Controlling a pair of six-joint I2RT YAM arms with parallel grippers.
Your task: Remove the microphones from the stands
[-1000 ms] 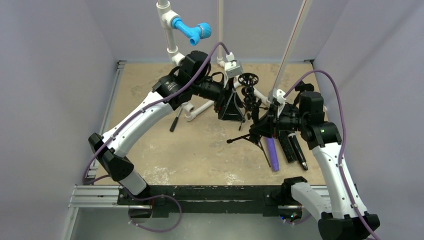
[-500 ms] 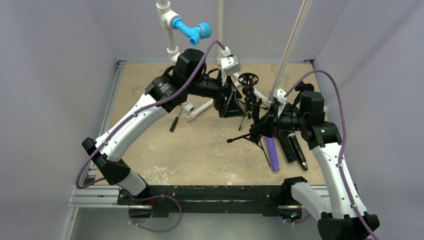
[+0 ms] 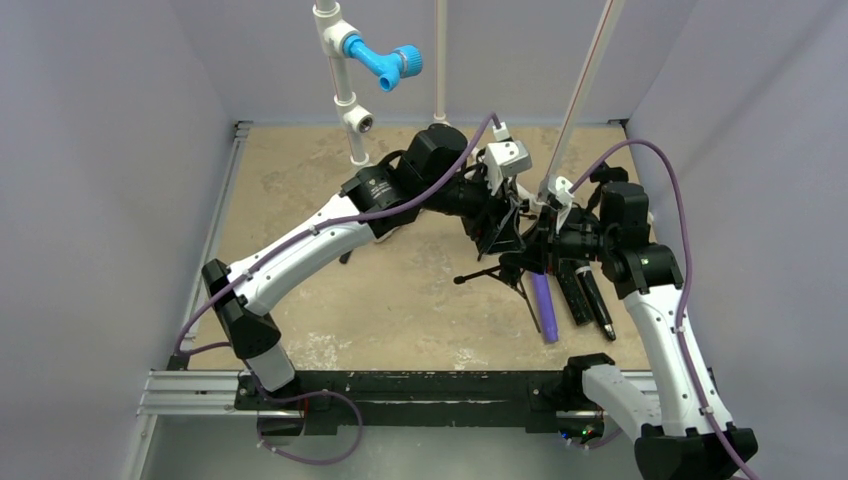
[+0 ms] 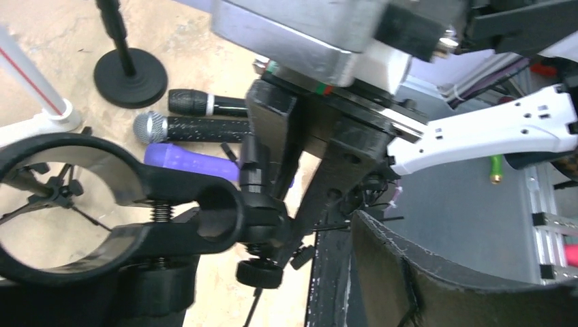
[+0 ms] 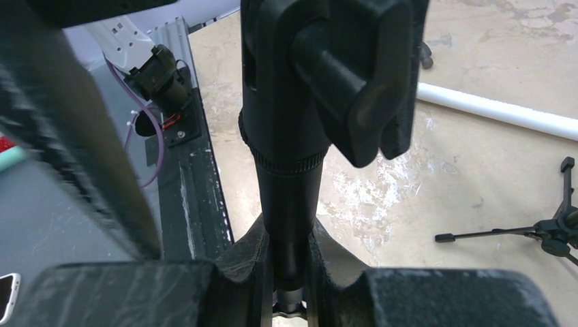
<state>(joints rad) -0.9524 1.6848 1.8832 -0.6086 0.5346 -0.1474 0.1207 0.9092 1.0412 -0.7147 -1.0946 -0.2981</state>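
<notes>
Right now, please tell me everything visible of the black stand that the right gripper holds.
The black stand has a round matte post, plastic or metal by its look. The right gripper is shut on the post, one finger on each side. Just past the grip sits a joint with a wing knob. From it a ring clip reaches out, a screw across its gap, empty. The left gripper stands open beside the clip; contact I cannot tell. The foot has thin, spread legs.

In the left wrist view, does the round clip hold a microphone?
No, the round clip is empty; the sandy table shows through its opening.
</notes>
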